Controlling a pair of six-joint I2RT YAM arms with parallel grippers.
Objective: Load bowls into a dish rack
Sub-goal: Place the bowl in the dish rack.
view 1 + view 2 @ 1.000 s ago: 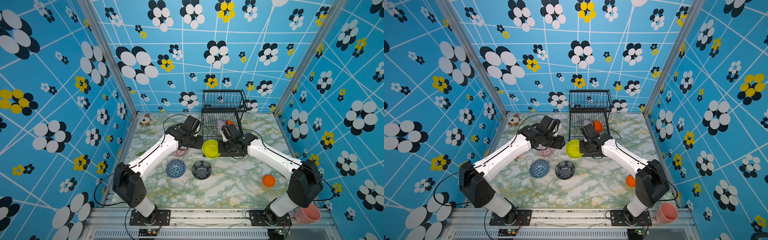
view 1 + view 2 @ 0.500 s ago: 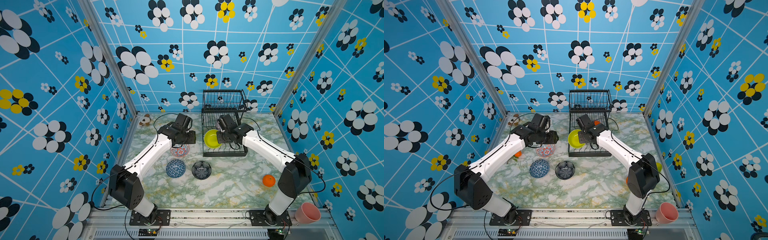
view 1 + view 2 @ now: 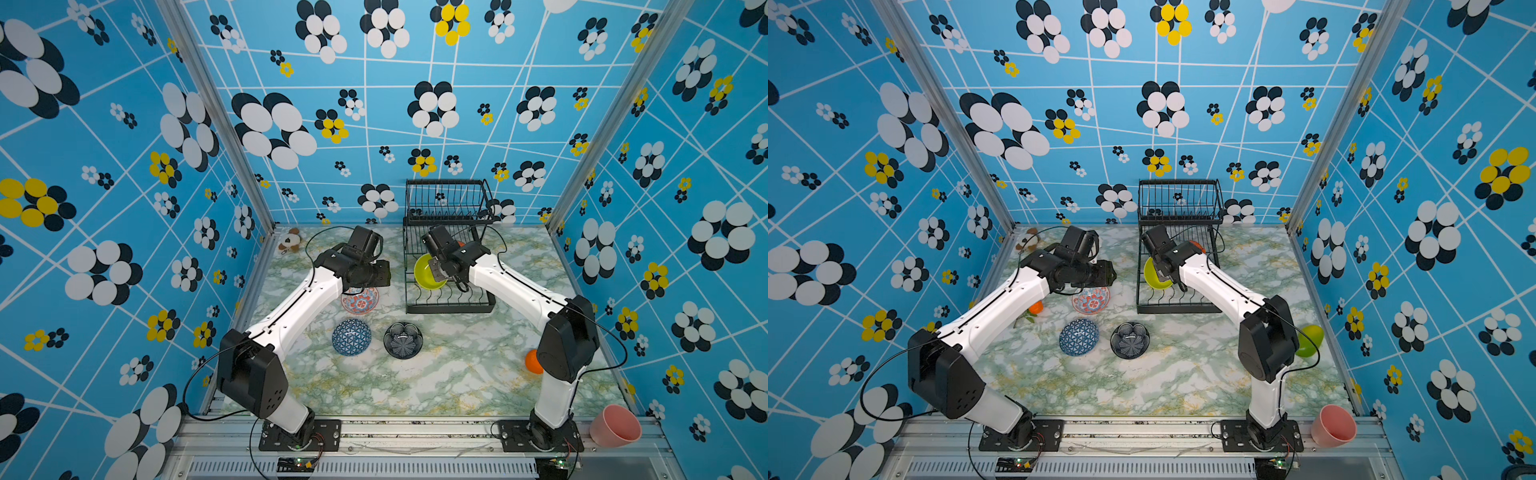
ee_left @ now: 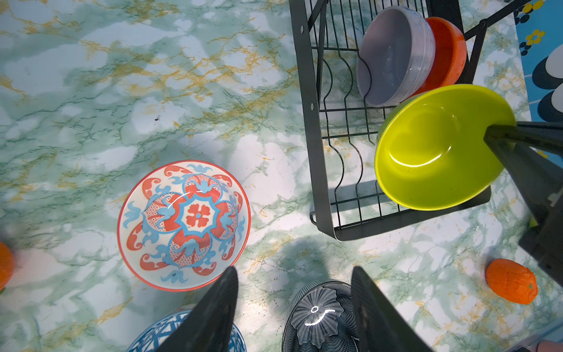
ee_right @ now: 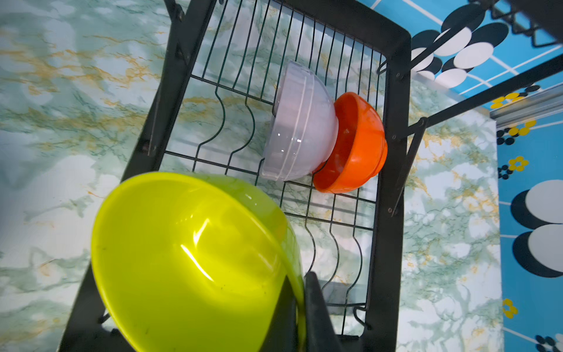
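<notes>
Black wire two-tier dish rack [image 3: 449, 308] [image 3: 1177, 310]: stands far, right of centre, on the green-and-white marbled bench [image 3: 415, 386]. Lower tray, far slots: pale lilac round plastic bowl [image 5: 301, 128] [image 4: 393, 61] on edge, its base tucked into the mouth of a plain orange round plastic bowl [image 5: 356, 146] [image 4: 447, 51], also on edge, the two touching. Lower tray, near left part: lime-green round plastic bowl [image 3: 424, 275] [image 3: 1154, 277] [image 5: 189, 259], tilted on edge with its mouth facing left. The right jaws are clamped on its rim. Whether it touches the wires cannot be told. Left jaws: apart, holding nothing, above the bench just left of the rack. Bench, left of the rack: red-and-blue floral round bowl [image 3: 360, 300] [image 4: 182, 225], upright. Nearer, side by side but apart, both upright: blue geometric-patterned round bowl [image 3: 351, 337] [image 3: 1079, 337] on the left, black round bowl with a white flower [image 3: 403, 341] [image 3: 1129, 340] on the right. Sundries: orange fruit [image 3: 531, 361] near right, partly behind the right arm; pink cup [image 3: 615, 426] at the near right corner of the frame; small brown-and-white plush toy [image 3: 289, 241] at the far left corner.
</notes>
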